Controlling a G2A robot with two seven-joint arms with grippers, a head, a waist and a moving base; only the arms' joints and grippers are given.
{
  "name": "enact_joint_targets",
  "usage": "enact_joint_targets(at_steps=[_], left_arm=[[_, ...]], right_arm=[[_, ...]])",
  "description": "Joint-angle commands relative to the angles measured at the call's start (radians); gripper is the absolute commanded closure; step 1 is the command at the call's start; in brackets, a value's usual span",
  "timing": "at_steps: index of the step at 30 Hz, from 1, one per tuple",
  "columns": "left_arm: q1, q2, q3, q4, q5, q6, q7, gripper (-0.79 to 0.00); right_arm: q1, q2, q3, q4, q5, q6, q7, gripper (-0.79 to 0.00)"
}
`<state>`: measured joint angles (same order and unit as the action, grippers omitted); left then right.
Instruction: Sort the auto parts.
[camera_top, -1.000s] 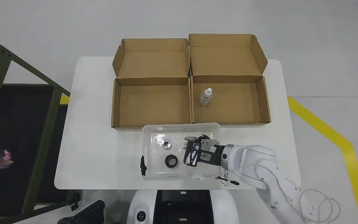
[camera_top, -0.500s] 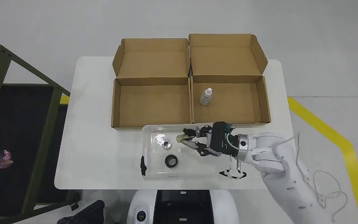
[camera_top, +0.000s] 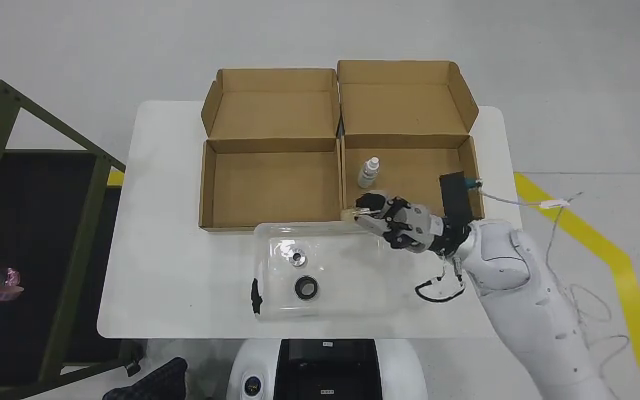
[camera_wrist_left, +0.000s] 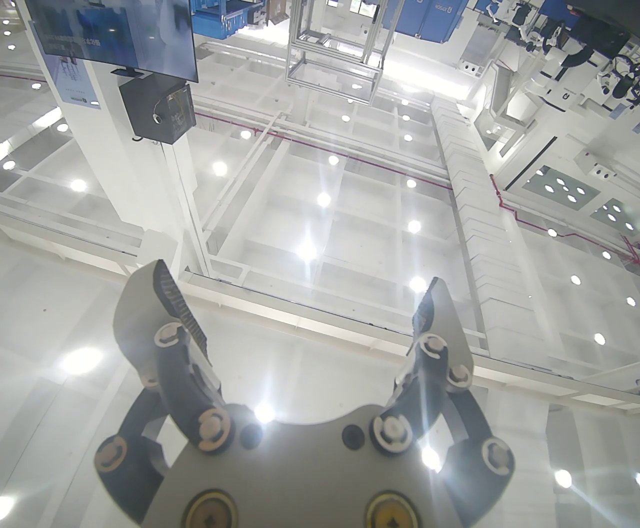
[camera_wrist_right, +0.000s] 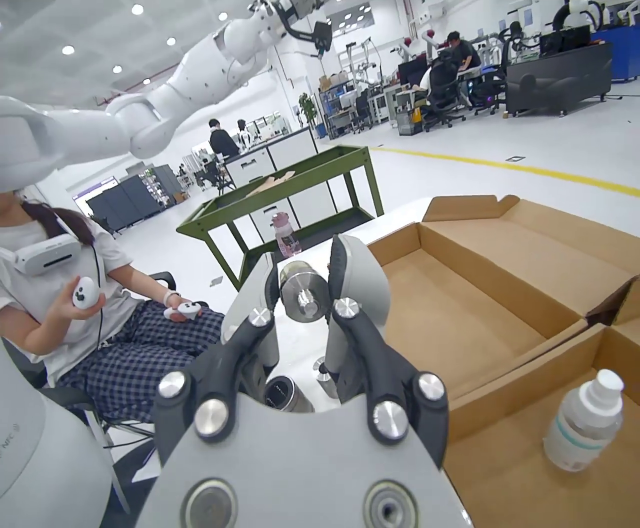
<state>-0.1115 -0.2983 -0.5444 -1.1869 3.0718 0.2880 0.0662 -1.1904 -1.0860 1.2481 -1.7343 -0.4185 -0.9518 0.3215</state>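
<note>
From above: a second ago my right gripper (camera_top: 362, 213) was down inside the clear tray (camera_top: 345, 295). Now it has come up and out to the tray's far rim, carrying a metal cylinder (camera_top: 349, 214). It hangs over the front walls just where the left box (camera_top: 270, 190) and the right box (camera_top: 420, 190) meet. I judge the pick done and the drop next. 2 parts wait in the tray, a silver piece (camera_top: 293, 255) and a black ring (camera_top: 307, 289). The right box holds 1 small bottle (camera_top: 369, 172). The left box floor is bare, so there is plenty of room there. The cardboard walls under me are the edge to clear, and the raised lids behind limit how far I can go.

Left wrist: my left gripper (camera_wrist_left: 297, 292) points up at the ceiling, spread wide, with nothing between its tips.

Right wrist: my fingers (camera_wrist_right: 360, 280) are clamped on the cylinder's sides, its end stud facing the camera. The bare box floor lies open beyond it. The bottle stands in the nearer box, and I would keep wide of it.
</note>
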Motion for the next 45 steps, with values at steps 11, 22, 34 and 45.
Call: enact_joint_targets(at_steps=[11, 22, 34, 45], left_arm=[[0.0, 0.0, 0.0, 0.0, 0.0, 0.0, 0.0, -0.785], [0.0, 0.0, 0.0, 0.0, 0.0, 0.0, 0.0, -0.785], [0.0, 0.0, 0.0, 0.0, 0.0, 0.0, 0.0, -0.785], [0.0, 0.0, 0.0, 0.0, 0.0, 0.0, 0.0, -0.785]], right_arm=[[-0.036, 0.012, 0.062, -0.027, 0.078, -0.023, -0.03, 0.0], [-0.045, 0.017, 0.077, -0.042, 0.078, -0.021, -0.023, 0.0], [-0.053, 0.021, 0.093, -0.061, -0.04, 0.015, -0.004, 0.0], [-0.067, 0.029, 0.148, -0.064, -0.228, 0.083, 0.013, 0.0]])
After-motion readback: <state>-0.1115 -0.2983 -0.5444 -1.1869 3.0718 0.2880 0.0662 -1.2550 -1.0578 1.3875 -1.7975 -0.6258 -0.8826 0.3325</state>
